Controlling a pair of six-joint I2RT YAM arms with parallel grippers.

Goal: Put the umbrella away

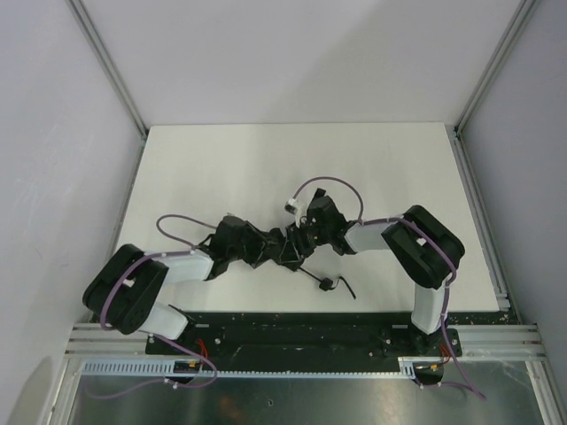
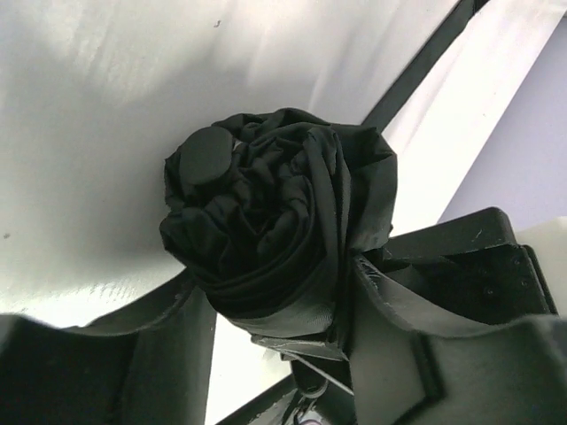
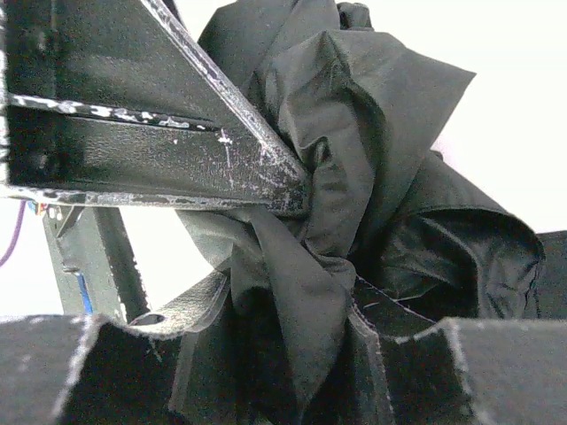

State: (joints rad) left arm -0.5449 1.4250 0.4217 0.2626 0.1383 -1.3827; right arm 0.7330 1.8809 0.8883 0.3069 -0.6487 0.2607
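You held the umbrella (image 1: 270,246) by the middle of the table's (image 1: 266,168) near edge: right gripper (image 3: 292,266) clamped on its bunched fabric to anchor it, left gripper (image 2: 266,328) straddled the rolled end, grip unclear.

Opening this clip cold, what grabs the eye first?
A black folded umbrella is at the near middle of the white table, with the left gripper and right gripper set against it from either side. The right one pinches bunched canopy fabric; a thin black strap trails toward the arms' bases.
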